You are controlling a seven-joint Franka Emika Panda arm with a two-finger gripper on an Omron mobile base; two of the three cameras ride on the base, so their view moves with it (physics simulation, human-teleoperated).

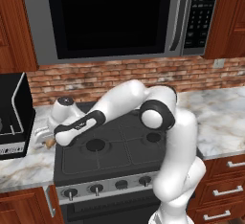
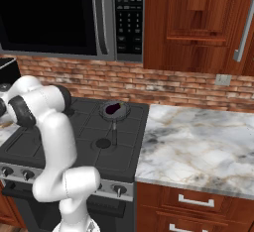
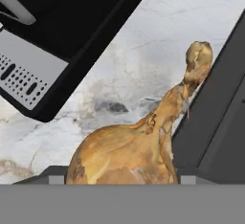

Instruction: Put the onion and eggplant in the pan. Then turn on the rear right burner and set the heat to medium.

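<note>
The onion (image 3: 129, 153), tan-yellow with a papery stem, was held in the gripper over the marble counter just beside the stove's left edge. The dark purple eggplant (image 2: 114, 108) lay inside the pan (image 2: 105, 112), which sat on the rear right burner (image 1: 153, 137).

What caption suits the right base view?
Eggplant sits in the pan on the stove.

One onion (image 3: 139, 151) was held in the gripper over the marble counter (image 3: 143, 50), and one eggplant (image 2: 113, 108) sat in the single pan (image 2: 115, 112). The stove (image 1: 110, 156) carried more than four front knobs (image 1: 96, 188). One microwave (image 1: 115, 12) hung above it. One black appliance (image 1: 12, 117) stood on the left counter. Two drawer handles (image 2: 197, 201) showed at the lower right, and one wall outlet (image 2: 222, 80) was set in the brick.
</note>
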